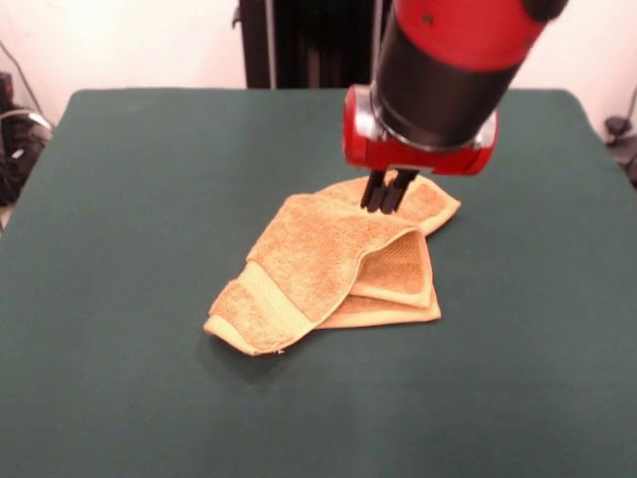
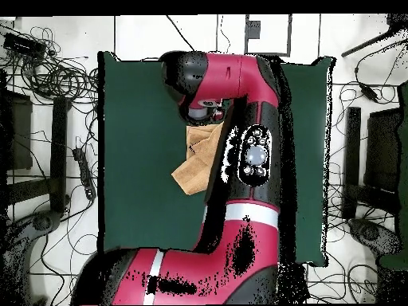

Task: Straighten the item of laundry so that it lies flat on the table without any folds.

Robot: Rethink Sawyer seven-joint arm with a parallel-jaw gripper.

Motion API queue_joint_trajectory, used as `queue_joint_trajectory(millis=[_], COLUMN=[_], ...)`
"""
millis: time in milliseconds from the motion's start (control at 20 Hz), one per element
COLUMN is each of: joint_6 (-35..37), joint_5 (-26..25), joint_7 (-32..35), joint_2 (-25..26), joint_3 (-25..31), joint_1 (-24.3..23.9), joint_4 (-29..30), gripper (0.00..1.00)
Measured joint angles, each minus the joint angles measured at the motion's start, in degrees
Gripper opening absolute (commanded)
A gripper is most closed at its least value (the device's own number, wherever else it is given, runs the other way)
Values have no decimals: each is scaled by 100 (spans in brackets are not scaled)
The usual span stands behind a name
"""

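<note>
Front view: the black two-fingered gripper (image 1: pixel 388 191) hangs from the red and black arm (image 1: pixel 438 80) with its fingers drawn together, their tips above the orange-tan terry hand towel (image 1: pixel 333 269). The fingers hold nothing and are well clear of the towel fabric.

The towel lies on the dark green cloth-covered table (image 1: pixel 129 249), directly below the gripper and extending from it toward the camera. It is not flat. One end is folded over the rest, forming a raised, rounded ridge below the gripper tips. Under this fold, two further layers show as stacked edges on the side of the towel nearest the camera. A smoother woven band stripe (image 1: pixel 271 299) crosses the towel near the end farthest from the gripper. A corner of the lower layer projects beyond the gripper on its far side.

Overhead view: the arm (image 2: pixel 239 159) covers most of the towel (image 2: pixel 195 163); only a creased, angular portion shows beside it on the table (image 2: pixel 143 143). The gripper itself is hidden.
</note>
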Motion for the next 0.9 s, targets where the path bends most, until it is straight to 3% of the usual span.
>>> queue_joint_trajectory(millis=[300, 900], joint_6=[0, -1], joint_5=[-27, -42], joint_7=[0, 0], joint_2=[352, 531], joint_3=[1, 1], joint_1=[37, 48], joint_4=[-11, -11], gripper=[0, 0])
